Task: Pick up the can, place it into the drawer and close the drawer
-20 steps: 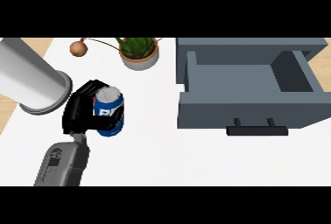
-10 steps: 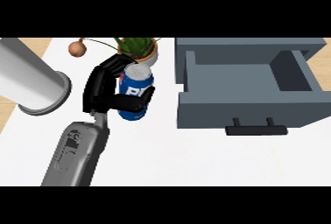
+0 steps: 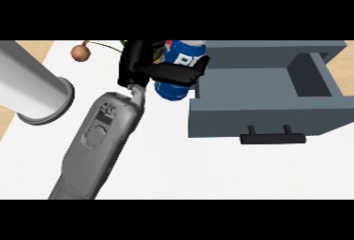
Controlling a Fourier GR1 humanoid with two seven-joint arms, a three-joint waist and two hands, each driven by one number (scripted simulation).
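A blue can with white lettering is held in my left hand, whose black fingers and thumb curl round its middle. The can is lifted off the white counter and leans a little, its top pointing to the far side. It hangs right at the left wall of the open grey drawer, partly over that wall's outer edge. The drawer's inside shows nothing in it, and its black handle faces me. My grey forearm runs in from the lower left. My right hand does not show.
A large light-grey cylinder stands at the left edge of the counter. A small brown round thing lies at the back left, next to a plant mostly hidden behind my hand. Wooden floor shows at the far left.
My left hand has carried the can up and to the right, from the counter's left part to the drawer's left wall. The drawer has stayed open.
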